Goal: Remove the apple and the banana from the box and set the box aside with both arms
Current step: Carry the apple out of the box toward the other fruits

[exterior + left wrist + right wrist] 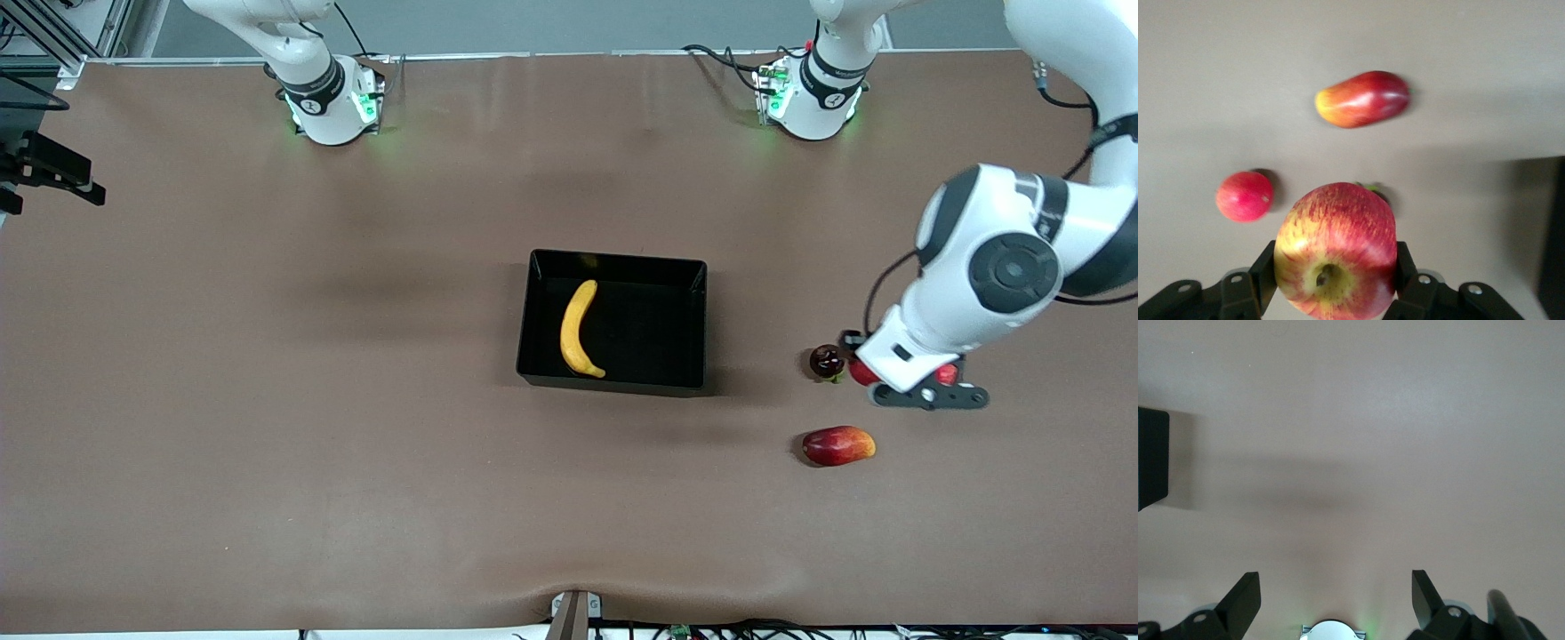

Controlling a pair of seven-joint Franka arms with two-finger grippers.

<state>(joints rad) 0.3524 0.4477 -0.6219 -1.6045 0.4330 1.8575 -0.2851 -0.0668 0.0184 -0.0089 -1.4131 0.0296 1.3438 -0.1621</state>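
Note:
My left gripper (876, 374) is shut on the red apple with yellow patches (1336, 250), which it holds well above the table toward the left arm's end; a red edge of the apple shows in the front view (860, 372). The yellow banana (580, 331) lies inside the black box (613, 384) at mid-table. An edge of the box shows in the left wrist view (1553, 227) and a corner in the right wrist view (1151, 457). My right gripper (1331, 597) is open and empty over bare table near its own base; it is at the left edge of the front view.
A dark cherry-like fruit (827, 361) sits below the held apple, mostly hidden under it in the left wrist view (1373, 191). A red-yellow mango (838, 444) (1363, 99) lies nearer the front camera. A small round red fruit (1244, 195) (949, 373) lies below the gripper.

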